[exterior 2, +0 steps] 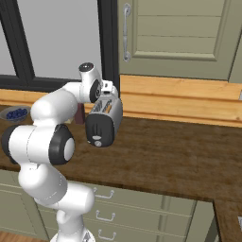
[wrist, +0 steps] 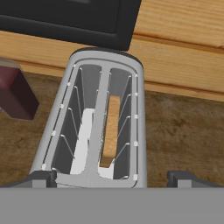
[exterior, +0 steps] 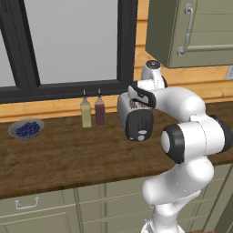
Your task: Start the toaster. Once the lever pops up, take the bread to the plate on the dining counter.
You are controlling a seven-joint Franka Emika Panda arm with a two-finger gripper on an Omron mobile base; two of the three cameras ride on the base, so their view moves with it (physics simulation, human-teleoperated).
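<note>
Since the lever must be pressed first, the spread pincer [wrist: 109, 177] is held above the toaster [wrist: 98, 127], bread [wrist: 111, 131] inside.

Hand [exterior 2: 109, 97] approx. above toaster [exterior 2: 101, 124] on wooden counter [exterior 2: 179, 156].

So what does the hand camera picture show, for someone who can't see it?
A silver toaster seen from above, with a slice of bread standing in its right-hand slot. It sits on a brown wooden counter, with a dark red bottle at left and the open end effector poised over it.
</note>
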